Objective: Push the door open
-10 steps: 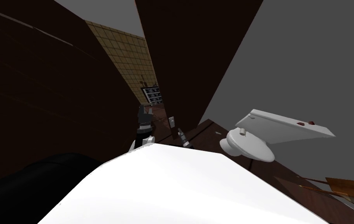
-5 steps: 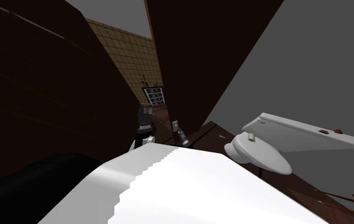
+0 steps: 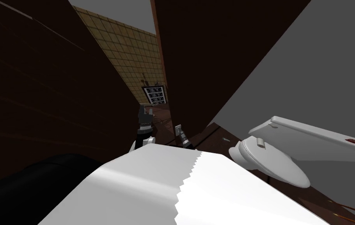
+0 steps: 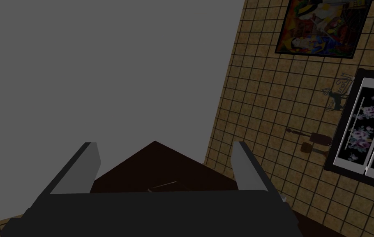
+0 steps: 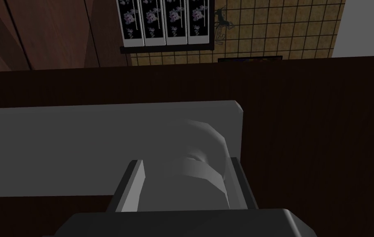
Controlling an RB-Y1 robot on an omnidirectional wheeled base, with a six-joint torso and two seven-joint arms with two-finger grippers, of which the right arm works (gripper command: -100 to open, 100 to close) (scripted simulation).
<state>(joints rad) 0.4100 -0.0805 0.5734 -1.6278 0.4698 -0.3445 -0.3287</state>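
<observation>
The jaws of the right gripper [image 5: 185, 162] pinched the curved grey door handle [image 5: 204, 142], one blade against each side, with the handle's flat grey plate [image 5: 79, 144] just behind. The jaws of the left gripper [image 4: 165, 145] stood spread and held nothing, in front of the gap beside the door's edge. The door [image 3: 212, 58], a plain dark brown slab with faint wood grain, stood ajar ahead and to the right, its handle at the free edge. Across a narrow gap from that edge rose another dark brown plane [image 3: 36, 97] on the left. Through the gap showed a tan tiled wall [image 3: 134, 50], with a cabinet [image 3: 155, 95] of floral panels against it and a bright painting [image 4: 322, 26] hung on it. A white toilet [image 3: 270, 164] sat close on the right against a grey wall [image 3: 329, 70], on a dark wood floor [image 3: 216, 134].
</observation>
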